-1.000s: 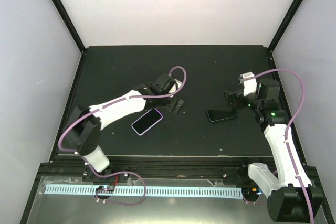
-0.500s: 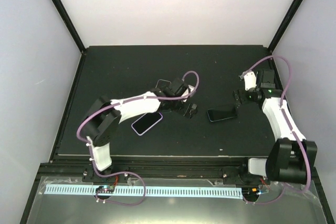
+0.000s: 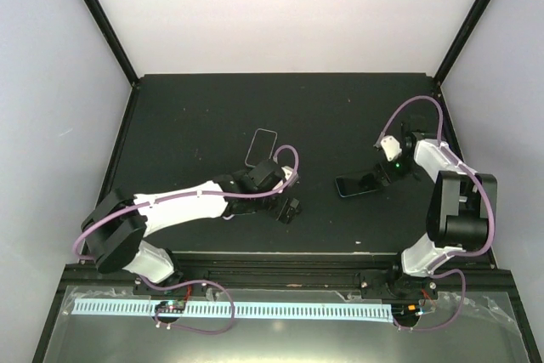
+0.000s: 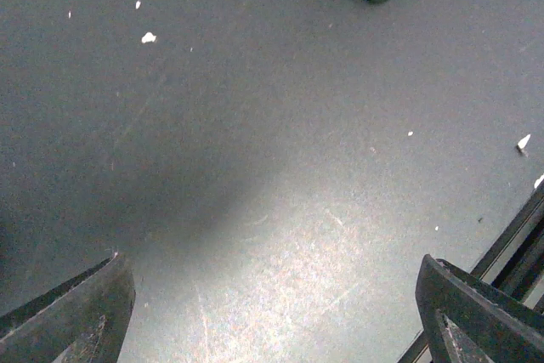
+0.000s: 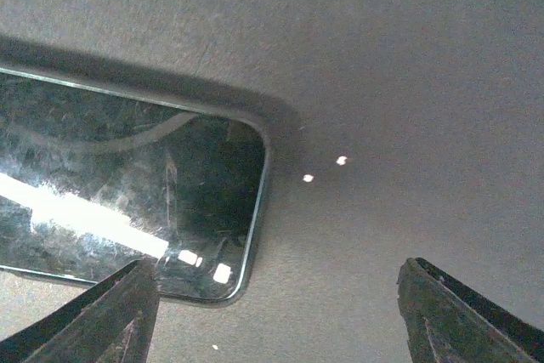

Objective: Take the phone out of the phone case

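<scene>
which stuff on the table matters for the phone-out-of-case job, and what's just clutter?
Job:
- dark phone, lying flat below the open right gripper
- light-edged rectangle mid-table: phone or case, can't tell which
- left gripper, open, nothing between its fingers

Lying about:
- white crumbs scattered on the table

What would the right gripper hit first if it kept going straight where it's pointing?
Probably the bare table beside the phone's end. The right gripper points down with jaws open, and one finger hangs over the phone's edge, so it may touch that first; depth is unclear.
</scene>
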